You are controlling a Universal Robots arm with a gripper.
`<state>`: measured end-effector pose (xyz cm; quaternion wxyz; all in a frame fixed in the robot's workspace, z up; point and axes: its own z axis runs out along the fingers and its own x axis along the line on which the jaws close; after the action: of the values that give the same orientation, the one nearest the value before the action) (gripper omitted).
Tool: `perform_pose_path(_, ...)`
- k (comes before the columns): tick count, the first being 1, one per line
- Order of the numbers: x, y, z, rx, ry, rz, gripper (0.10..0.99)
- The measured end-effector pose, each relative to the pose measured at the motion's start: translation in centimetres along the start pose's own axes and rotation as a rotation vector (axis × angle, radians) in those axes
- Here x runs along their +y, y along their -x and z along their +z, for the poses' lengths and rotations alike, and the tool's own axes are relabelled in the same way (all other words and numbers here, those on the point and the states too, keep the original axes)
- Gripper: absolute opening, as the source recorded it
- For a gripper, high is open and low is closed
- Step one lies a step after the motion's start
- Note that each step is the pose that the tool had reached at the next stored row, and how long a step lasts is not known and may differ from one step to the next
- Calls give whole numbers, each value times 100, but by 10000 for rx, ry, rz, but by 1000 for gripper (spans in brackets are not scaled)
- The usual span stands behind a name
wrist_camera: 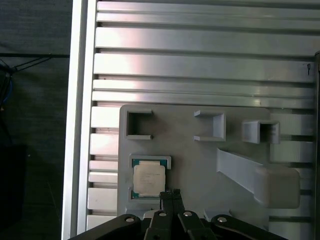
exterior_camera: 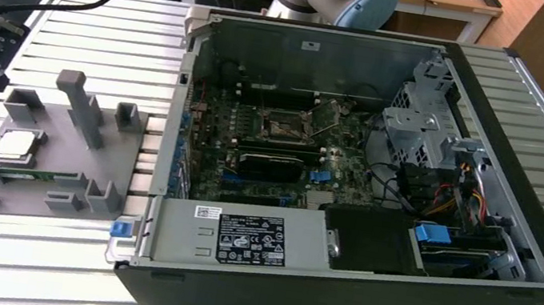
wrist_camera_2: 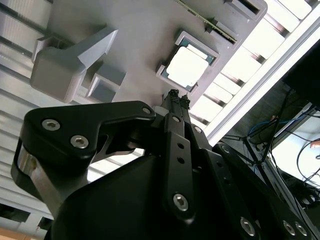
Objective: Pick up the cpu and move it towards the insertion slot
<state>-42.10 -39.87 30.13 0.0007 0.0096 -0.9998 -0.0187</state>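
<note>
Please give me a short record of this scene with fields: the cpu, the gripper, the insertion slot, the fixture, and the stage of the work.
cpu: lies flat in a recess of the grey fixture, not lifted
gripper: over the fixture, close to one edge of the cpu, jaws closed together, holding nothing
insertion slot: on the board inside the open computer case
fixture place: on the slatted table, at the exterior view's left of the case
stage: cpu not yet picked up

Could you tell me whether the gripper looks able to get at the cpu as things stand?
Probably yes: the cpu lies uncovered in its recess on the fixture, and the gripper hangs close by with nothing between them. Its fingers look shut, so they would need to open.
</note>
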Motion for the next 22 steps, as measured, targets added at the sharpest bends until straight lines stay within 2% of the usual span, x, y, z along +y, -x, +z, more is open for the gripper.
perform_pose_path(9,-10,-14,43,0,0,1,106)
perform_pose_path(22,-57,-96,119,-2,1,-6,106)
